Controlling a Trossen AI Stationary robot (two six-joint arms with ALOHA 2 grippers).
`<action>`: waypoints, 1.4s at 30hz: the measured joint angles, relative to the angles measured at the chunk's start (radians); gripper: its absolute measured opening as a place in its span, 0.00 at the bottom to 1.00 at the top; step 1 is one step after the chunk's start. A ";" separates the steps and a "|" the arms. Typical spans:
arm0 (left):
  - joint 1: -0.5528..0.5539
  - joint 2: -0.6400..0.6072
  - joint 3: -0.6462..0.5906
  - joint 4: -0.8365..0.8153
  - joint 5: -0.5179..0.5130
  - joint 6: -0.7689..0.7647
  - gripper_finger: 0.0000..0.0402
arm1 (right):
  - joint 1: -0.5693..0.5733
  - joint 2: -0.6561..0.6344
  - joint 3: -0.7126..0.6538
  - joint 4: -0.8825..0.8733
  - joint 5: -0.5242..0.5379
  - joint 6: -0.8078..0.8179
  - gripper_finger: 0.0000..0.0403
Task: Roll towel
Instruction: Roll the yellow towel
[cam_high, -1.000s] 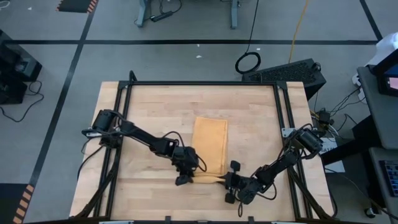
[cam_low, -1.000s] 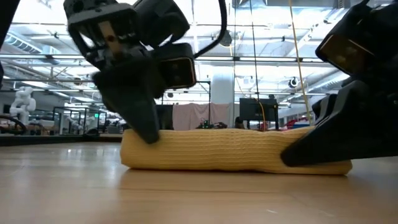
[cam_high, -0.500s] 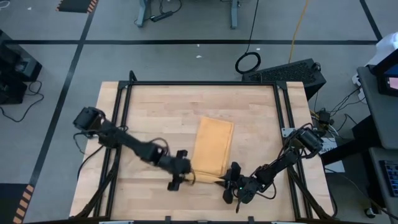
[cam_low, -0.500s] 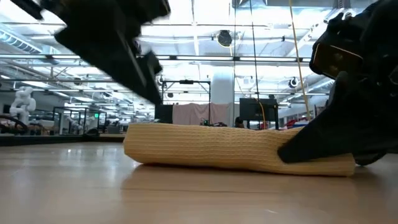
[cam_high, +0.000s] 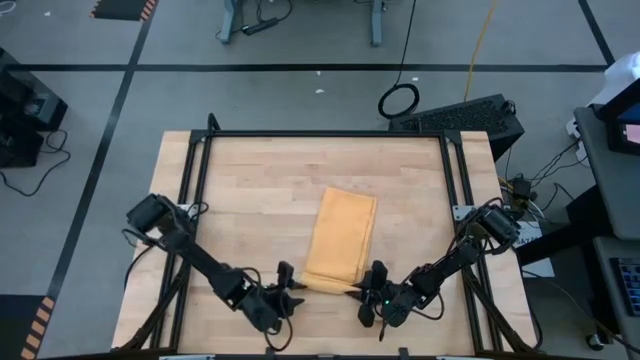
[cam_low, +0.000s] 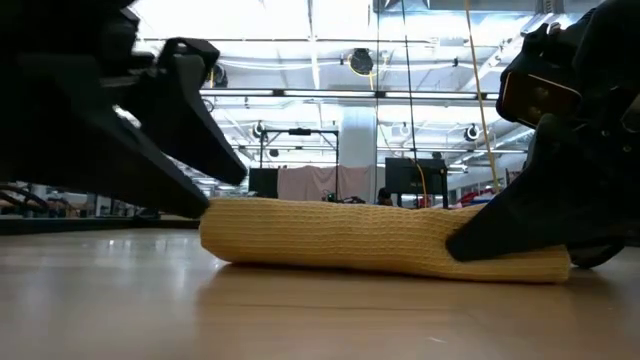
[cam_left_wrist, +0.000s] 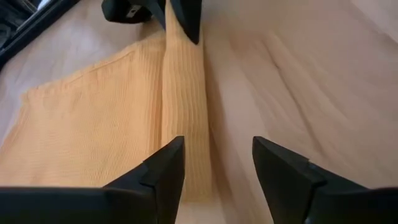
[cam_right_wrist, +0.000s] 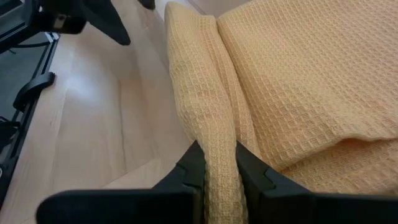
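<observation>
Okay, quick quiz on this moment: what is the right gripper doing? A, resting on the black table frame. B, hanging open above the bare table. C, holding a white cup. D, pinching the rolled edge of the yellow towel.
D: in the right wrist view the right gripper has its jaws closed on the rolled near edge of the towel, while the left gripper stands open just off the roll's other end.

Rolled towel (cam_low: 380, 238) on the counter (cam_low: 300, 320) — level view
Left claw (cam_low: 190, 150) spread just off one end — right claw (cam_low: 490, 230) pinching the other.
</observation>
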 joint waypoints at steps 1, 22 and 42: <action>0.003 0.006 0.000 0.010 0.000 0.000 0.47 | 0.000 0.000 0.000 0.000 0.000 0.000 0.08; 0.082 0.016 0.000 0.003 0.066 0.057 0.58 | 0.000 0.000 -0.001 0.001 -0.004 0.006 0.09; 0.125 0.081 0.002 0.030 0.090 0.052 0.43 | 0.000 0.000 -0.002 0.003 -0.005 0.021 0.09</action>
